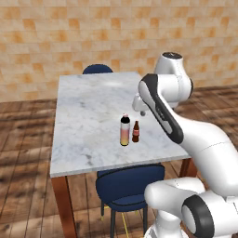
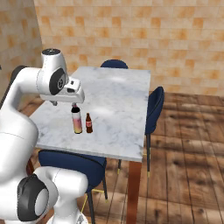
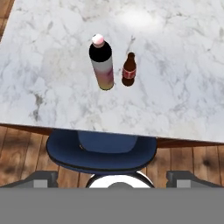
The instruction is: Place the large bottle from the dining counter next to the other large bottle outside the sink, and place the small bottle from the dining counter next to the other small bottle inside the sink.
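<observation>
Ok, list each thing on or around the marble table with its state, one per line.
large bottle: upright on the dining counter, capped, untouched.
small bottle: upright beside the large bottle, apart from it, untouched.
claw: open, holding nothing, above the counter's near edge.
near chair: tucked under the counter's near edge.

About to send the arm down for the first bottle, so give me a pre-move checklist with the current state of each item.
1. Large bottle upright on the dining counter: ok.
2. Small bottle upright beside it, a narrow gap between them: ok, but tight for a finger.
3. Hand open and empty, fingers wide in the hand view: ok.
4. Hand above the counter, clear of both bottles: ok.
5. Hand lined up over the large bottle: not ok; in the hand view the bottles sit well ahead of the fingertips.
6. Blue chair tucked under the near counter edge, out of the approach: ok.
</observation>
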Robot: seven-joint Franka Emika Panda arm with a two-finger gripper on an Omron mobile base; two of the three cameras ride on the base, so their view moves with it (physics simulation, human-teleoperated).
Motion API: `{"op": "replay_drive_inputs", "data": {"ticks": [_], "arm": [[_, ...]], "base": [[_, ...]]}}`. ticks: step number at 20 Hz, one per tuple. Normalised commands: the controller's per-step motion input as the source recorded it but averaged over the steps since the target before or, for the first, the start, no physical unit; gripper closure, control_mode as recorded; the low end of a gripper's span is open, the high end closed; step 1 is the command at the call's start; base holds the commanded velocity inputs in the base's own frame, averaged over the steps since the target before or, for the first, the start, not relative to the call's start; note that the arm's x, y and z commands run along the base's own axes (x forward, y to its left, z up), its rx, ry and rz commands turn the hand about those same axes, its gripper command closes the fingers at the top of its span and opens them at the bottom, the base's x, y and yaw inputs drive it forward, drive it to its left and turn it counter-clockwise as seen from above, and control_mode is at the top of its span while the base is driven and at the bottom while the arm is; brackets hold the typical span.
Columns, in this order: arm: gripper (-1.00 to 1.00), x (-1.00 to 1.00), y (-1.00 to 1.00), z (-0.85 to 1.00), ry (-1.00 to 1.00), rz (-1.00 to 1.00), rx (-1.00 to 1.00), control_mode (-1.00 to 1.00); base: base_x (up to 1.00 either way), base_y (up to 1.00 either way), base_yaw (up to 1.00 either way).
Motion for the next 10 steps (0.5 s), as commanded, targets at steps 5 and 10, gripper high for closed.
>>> {"op": "replay_drive_inputs", "data": {"ticks": [5,10], "arm": [[-1.00,0.00,0.14,-0.14,-0.01,0.00,0.00,-1.00],[-1.00,0.00,0.14,-0.14,-0.02,0.00,0.00,-1.00]], "base": [[0.00,0.00,0.00],[0.00,0.00,0.00]]}}
